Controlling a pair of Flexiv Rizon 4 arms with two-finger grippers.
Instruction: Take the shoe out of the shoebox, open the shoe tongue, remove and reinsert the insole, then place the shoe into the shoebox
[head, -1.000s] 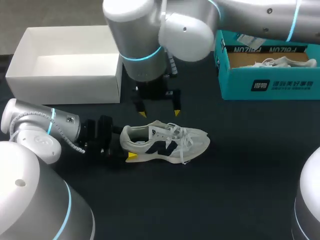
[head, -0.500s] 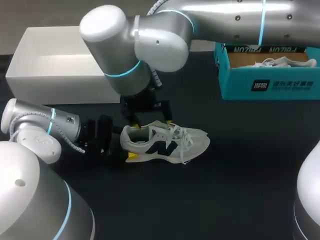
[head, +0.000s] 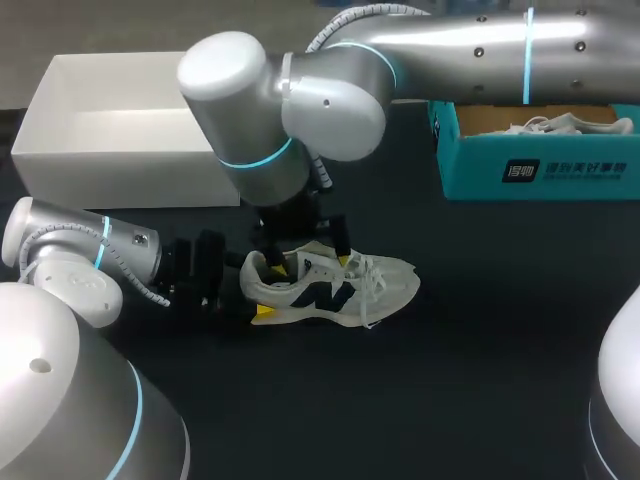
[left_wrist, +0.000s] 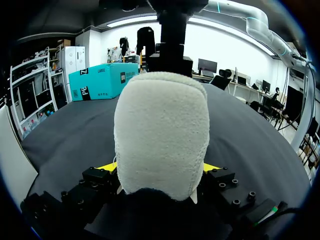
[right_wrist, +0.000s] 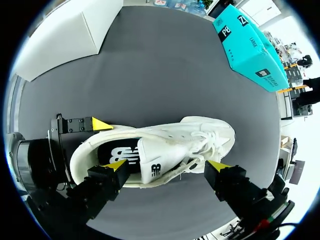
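The white fabric sneaker (head: 385, 280) carries a navy logo on its side, and its black insole (right_wrist: 112, 149) has white print (the laces (head: 362, 268) are white too). The rectangular cardboard shoebox (head: 130, 180) at far left is plain white; the teal cardboard box (head: 470, 175) at far right has dark print. The flat table top (head: 470, 380) is dark grey.

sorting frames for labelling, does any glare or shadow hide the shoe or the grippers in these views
head view: light glints off the right arm, the shoe is evenly lit; left wrist view: no glare, but the shoe's heel hides part of the left gripper's fingertips; right wrist view: even light, shoe and right gripper show plainly
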